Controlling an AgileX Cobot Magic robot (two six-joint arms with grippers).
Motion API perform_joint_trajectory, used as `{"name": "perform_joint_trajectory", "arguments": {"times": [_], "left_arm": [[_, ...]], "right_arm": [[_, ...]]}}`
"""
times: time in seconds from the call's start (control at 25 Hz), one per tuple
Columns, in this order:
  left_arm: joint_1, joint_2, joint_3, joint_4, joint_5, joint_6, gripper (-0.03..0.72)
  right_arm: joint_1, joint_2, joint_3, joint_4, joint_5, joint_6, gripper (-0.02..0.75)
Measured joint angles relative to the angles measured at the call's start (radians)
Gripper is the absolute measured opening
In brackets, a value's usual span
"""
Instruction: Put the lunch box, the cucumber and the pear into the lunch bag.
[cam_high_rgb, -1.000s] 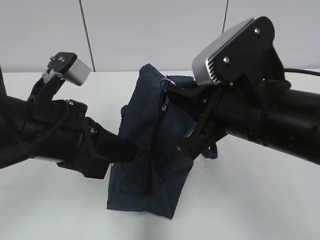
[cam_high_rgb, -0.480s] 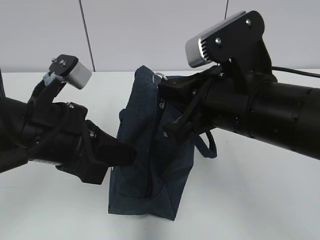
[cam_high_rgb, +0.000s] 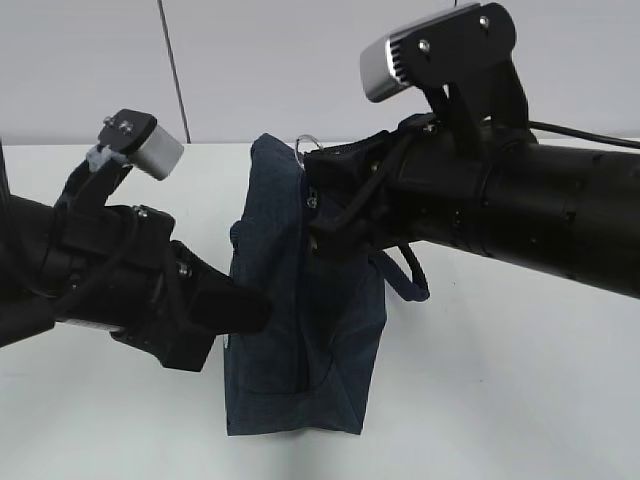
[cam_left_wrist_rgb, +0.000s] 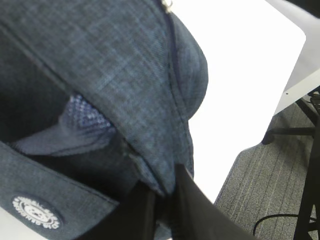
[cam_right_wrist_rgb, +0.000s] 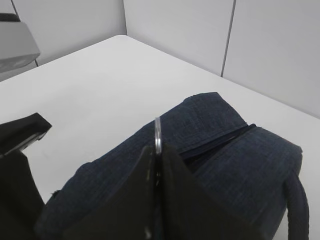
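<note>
The dark navy lunch bag (cam_high_rgb: 300, 330) stands upright in the middle of the white table. My left gripper (cam_high_rgb: 255, 312) is shut on a fold of its fabric at the left side; the left wrist view shows the pinch (cam_left_wrist_rgb: 165, 192). My right gripper (cam_high_rgb: 312, 195) is shut on the silver ring pull (cam_high_rgb: 305, 143) at the bag's top; the right wrist view shows the ring (cam_right_wrist_rgb: 158, 134) clamped between the fingers (cam_right_wrist_rgb: 135, 190). The bag's loop handle (cam_high_rgb: 410, 280) hangs on the right. The lunch box, cucumber and pear are out of view.
The white table (cam_high_rgb: 500, 400) runs to a grey partition wall (cam_high_rgb: 300, 60) behind. The left wrist view shows the table's edge with carpet floor (cam_left_wrist_rgb: 260, 185) and chair legs beyond.
My right gripper has moved left with the ring pull along the bag's top. The bag now stands straighter and its top has shifted left. The left gripper has held its place.
</note>
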Motion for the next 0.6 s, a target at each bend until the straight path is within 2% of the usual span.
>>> {"name": "perform_joint_trajectory", "arguments": {"times": [0.28, 0.6], "left_arm": [[0.000, 0.000, 0.000, 0.011, 0.002, -0.006, 0.003], [0.000, 0.000, 0.000, 0.024, 0.008, -0.007, 0.003]], "right_arm": [[0.000, 0.002, -0.004, -0.018, 0.013, 0.125, 0.000], [-0.002, 0.002, -0.011, -0.203, 0.015, 0.407, 0.000]]}}
